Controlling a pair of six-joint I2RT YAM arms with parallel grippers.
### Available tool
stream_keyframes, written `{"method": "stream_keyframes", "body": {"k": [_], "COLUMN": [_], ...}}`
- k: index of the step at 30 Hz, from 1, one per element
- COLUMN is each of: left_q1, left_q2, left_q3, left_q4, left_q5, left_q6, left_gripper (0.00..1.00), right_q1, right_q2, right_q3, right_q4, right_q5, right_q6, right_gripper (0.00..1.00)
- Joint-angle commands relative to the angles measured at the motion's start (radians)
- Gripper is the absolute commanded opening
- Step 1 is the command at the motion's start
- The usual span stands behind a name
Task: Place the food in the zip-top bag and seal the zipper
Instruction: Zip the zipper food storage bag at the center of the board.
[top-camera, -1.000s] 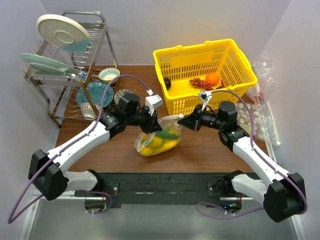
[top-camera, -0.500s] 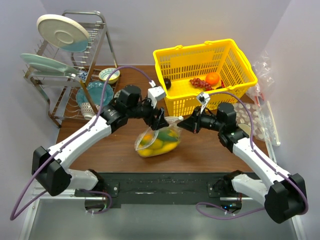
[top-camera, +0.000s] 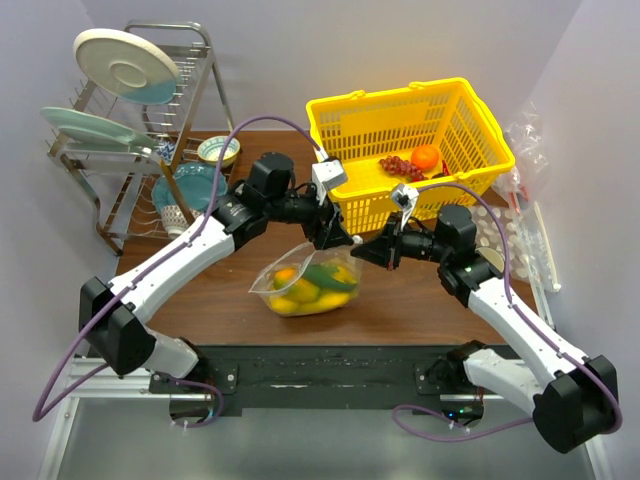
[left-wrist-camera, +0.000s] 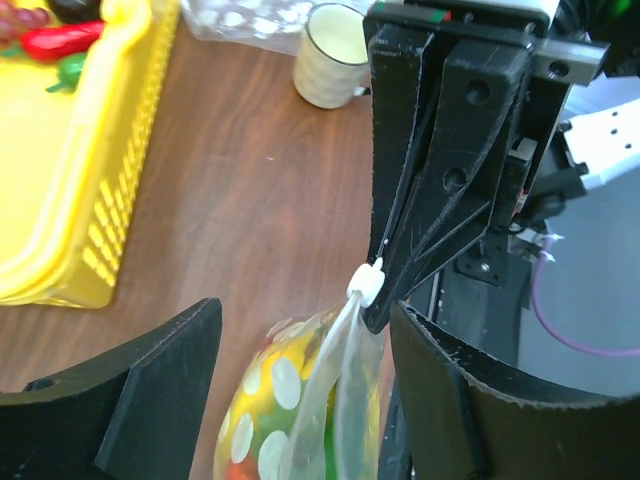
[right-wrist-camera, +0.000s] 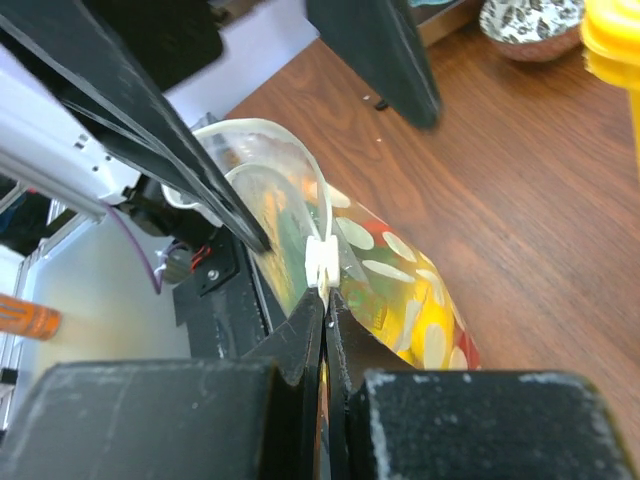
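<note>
- My right gripper (top-camera: 372, 250) is clenched on the zipper (right-wrist-camera: 320, 262), lifting the zip-top bag (top-camera: 312, 283) by its mouth edge.
- My left gripper (left-wrist-camera: 300, 375) hangs spread wide astride that edge, gripping nothing.
- The food (top-camera: 295, 297) sits inside the bag, mid-table (top-camera: 400, 305) toward the near edge.

Yellow basket (top-camera: 385, 122) holds grapes (top-camera: 400, 165), an orange (top-camera: 426, 156) — perhaps a pepper (left-wrist-camera: 60, 40).

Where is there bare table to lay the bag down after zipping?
Bare wood lies at the front, between the zip-top bag and the right arm; a smaller patch sits between the bag and the left arm. It is crowded behind the bag, where both arms meet before the yellow basket, and around the dish rack.
</note>
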Motion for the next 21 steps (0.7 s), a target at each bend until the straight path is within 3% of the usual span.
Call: {"method": "stream_keyframes", "body": {"k": [1, 12, 15, 21], "left_q1": [-0.01, -0.025, -0.03, -0.03], "left_q2": [0.004, 0.026, 0.032, 0.038], "left_q3": [0.044, 0.047, 0.047, 0.049], "left_q4": [0.038, 0.044, 0.041, 0.049], "left_q5": [0.092, 0.185, 0.19, 0.192], "left_q6": [0.02, 0.016, 0.016, 0.005], "left_gripper": [0.71, 0.68, 0.6, 0.27], "right_q1": [0.009, 0.023, 0.023, 0.028], "right_q2": [-0.028, -0.022, -0.022, -0.022], "right_q3": [0.052, 0.062, 0.066, 0.07], "right_q4": [0.032, 0.029, 0.023, 0.011], "right_q5": [-0.051, -0.064, -0.063, -0.057], "right_q6": [-0.025, -0.028, -0.031, -0.039], "right_gripper": [0.0, 0.0, 0.0, 0.0]}}
